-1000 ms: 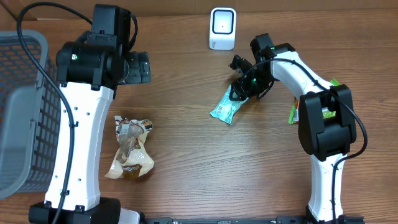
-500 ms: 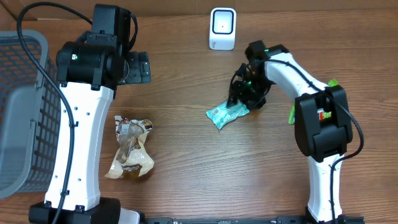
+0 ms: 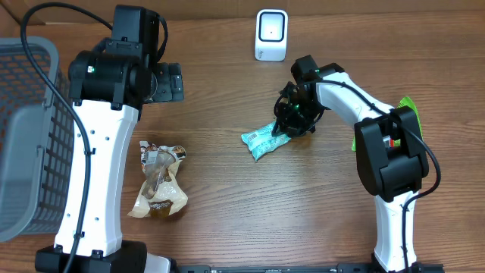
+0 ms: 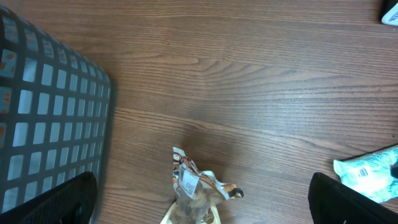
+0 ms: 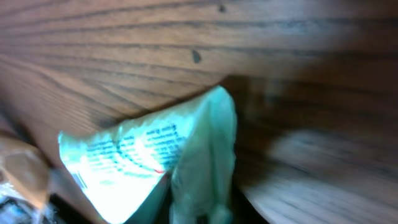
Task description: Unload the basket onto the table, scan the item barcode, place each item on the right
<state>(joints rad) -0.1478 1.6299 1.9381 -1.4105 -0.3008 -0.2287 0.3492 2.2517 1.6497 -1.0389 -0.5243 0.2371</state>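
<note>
A mint-green packet (image 3: 260,141) with printed text lies on the wooden table in front of the white barcode scanner (image 3: 271,35). My right gripper (image 3: 287,126) is shut on the packet's right end. The right wrist view shows the packet (image 5: 143,155) blurred, its crumpled end pinched at the bottom edge between the jaws (image 5: 208,214). My left gripper (image 3: 171,83) hangs open high at the back left, holding nothing. In its wrist view its dark fingertips (image 4: 65,202) stand wide apart, and the packet (image 4: 368,172) shows at the right edge.
A crinkled tan snack bag (image 3: 159,182) lies front left, under the left gripper's view (image 4: 198,194). A grey mesh basket (image 3: 23,136) stands at the left edge. A green item (image 3: 406,103) peeks out from under the right arm's elbow.
The right gripper slid left along the table and closed on the green packet's end; the packet shifted left and forward with it. The left arm stayed still.
</note>
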